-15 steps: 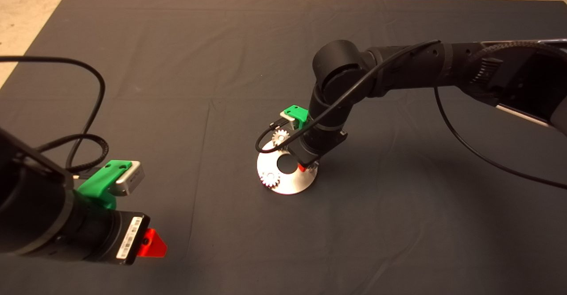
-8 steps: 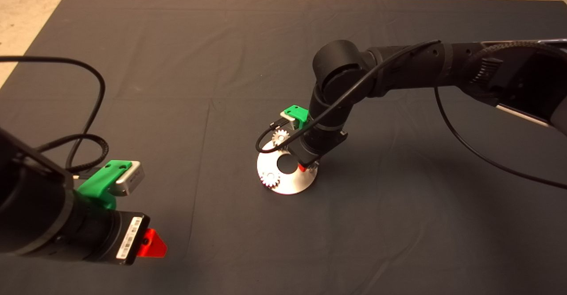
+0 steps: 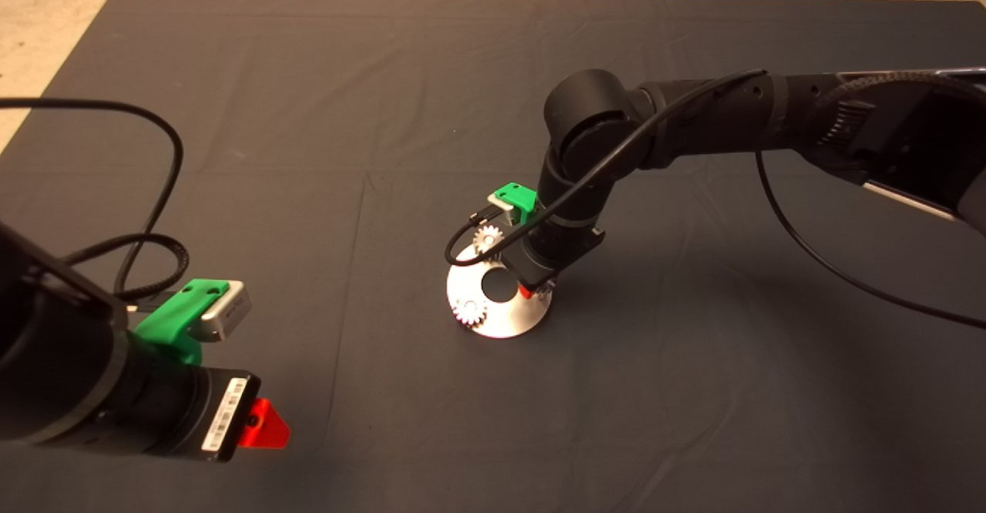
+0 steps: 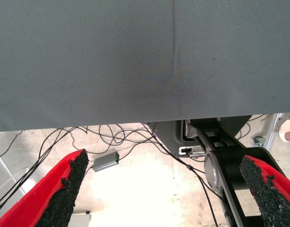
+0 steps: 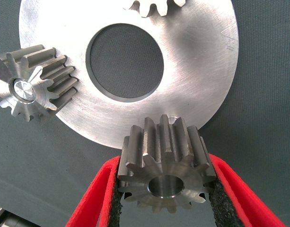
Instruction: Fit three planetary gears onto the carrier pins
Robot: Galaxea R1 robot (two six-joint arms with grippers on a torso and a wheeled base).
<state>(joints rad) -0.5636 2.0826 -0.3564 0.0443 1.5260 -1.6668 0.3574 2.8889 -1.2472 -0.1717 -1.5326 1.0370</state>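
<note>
The silver disc (image 3: pixel 504 320) lies at mid-mat. One planetary gear (image 3: pixel 487 238) sits at its far edge and another (image 3: pixel 469 312) at its near left edge. In the right wrist view, the gear (image 5: pixel 33 87) shows a carrier pin (image 5: pixel 22 89) in its centre hole, and the other seated gear (image 5: pixel 156 5) is cut off by the frame. My right gripper (image 3: pixel 527 291) is down at the disc's right rim, shut on the third gear (image 5: pixel 164 177). That gear hangs tilted at the disc (image 5: pixel 201 56) edge, and a small bump (image 5: pixel 171 117) peeks out behind it. My left gripper (image 3: pixel 266 424) is parked open at the lower left.
The left wrist view shows open fingers (image 4: pixel 64 189), the mat's edge (image 4: pixel 135 56), and floor beyond with cables and a small grey box (image 4: pixel 105 161). A black cable (image 3: pixel 832 266) from the right arm loops over the mat.
</note>
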